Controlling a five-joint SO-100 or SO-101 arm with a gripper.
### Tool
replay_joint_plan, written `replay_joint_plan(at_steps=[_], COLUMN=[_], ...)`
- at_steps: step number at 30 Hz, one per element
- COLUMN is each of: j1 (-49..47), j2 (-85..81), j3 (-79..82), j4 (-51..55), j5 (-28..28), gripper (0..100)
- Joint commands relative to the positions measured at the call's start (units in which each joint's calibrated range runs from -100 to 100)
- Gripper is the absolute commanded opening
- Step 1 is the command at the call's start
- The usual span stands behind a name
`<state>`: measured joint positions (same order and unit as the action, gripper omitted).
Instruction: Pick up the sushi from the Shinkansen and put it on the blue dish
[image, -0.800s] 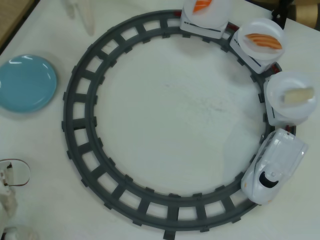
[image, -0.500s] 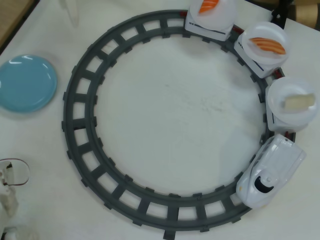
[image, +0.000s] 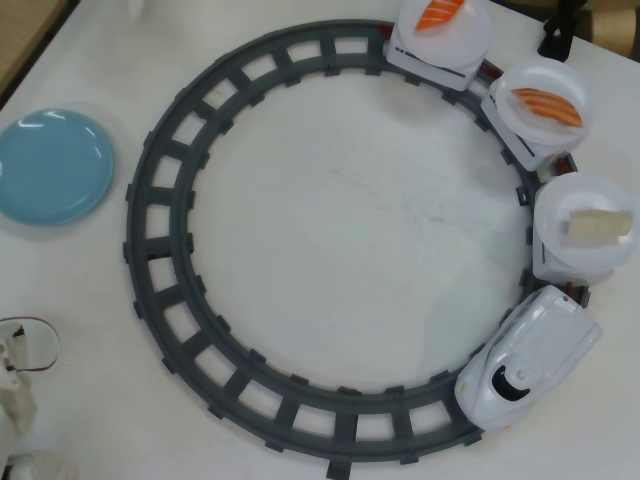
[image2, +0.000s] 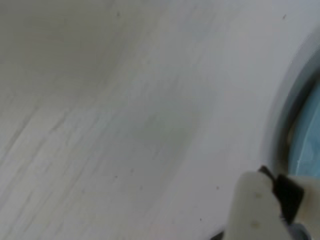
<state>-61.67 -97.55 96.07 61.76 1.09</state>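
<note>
On the right side of the overhead view, the Shinkansen (image: 530, 357) sat on the grey circular track (image: 160, 250), its rounded nose pointing toward the lower left. Behind it three cars curved up along the rail, each topped with a round white plate. The sushi (image: 598, 222), a pale cream oblong, lay on the white plate (image: 590, 196) of the car just behind the engine. The two cars farther back each carried an orange salmon nigiri (image: 546, 106), the last one (image: 440, 13) partly cut off by the top edge.

The blue dish (image: 52, 166) rested on the white bench (image: 350, 220) at the left, well apart from the train and just outside the track.

Part of the arm (image: 18, 385) showed at the lower left corner of the overhead view. In the wrist view, two pale pieces of the fingers (image2: 255, 207) entered from the bottom edge, blurred, beside the blue dish's rim (image2: 309, 135) at the right; I could not tell whether they were open or closed.
</note>
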Motion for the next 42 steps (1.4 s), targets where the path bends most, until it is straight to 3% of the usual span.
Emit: replay_joint_plan(at_steps=[1, 17, 32, 36, 42], j1=[0.58, 1.19, 16.6, 25.22, 32.44], j2=[-0.37, -0.37, -0.04, -0.04, 0.04], j3=[-0.03, -0.21, -10.4, -14.37, -20.95], j4=[-0.32, -0.24, 4.01, 4.01, 6.73], j5=[0.27, 0.38, 3.73, 5.71, 7.7], gripper=[3, 3, 4, 11, 12])
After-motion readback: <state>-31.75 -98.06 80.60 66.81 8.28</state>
